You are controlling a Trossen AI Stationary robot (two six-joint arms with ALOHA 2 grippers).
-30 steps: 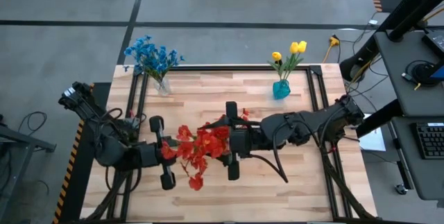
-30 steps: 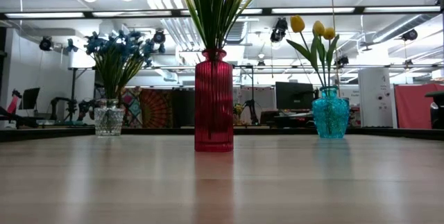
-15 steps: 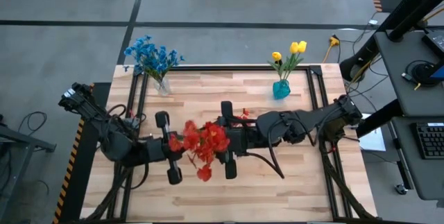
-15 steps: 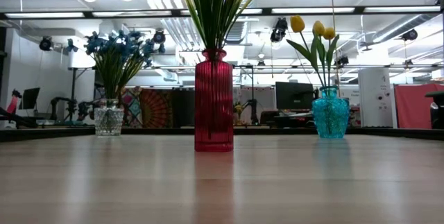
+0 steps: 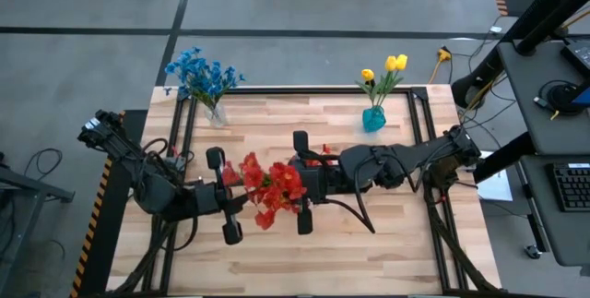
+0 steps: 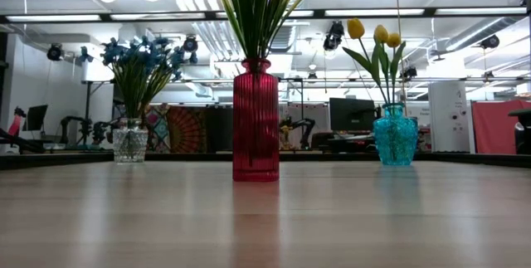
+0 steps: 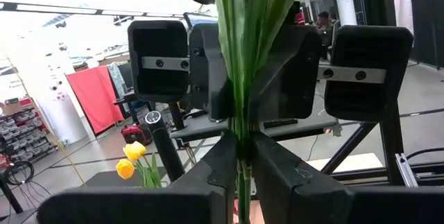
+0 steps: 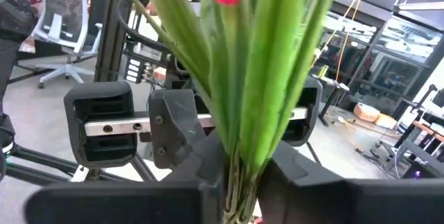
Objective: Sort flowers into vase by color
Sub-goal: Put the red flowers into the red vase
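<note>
Two hands, left hand point(image 5: 241, 202) and right hand point(image 5: 291, 187), clamped on red flowers point(image 5: 270, 185) stems between them.

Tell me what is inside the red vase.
The red vase holds a bunch of green stems with red flowers; both grippers, left and right, clamp a separate bunch. The ribbed glass hides the stem ends.

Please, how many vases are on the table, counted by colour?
Red vase: 1
Clear vase: 1
Teal vase: 1
Total: 3
</note>
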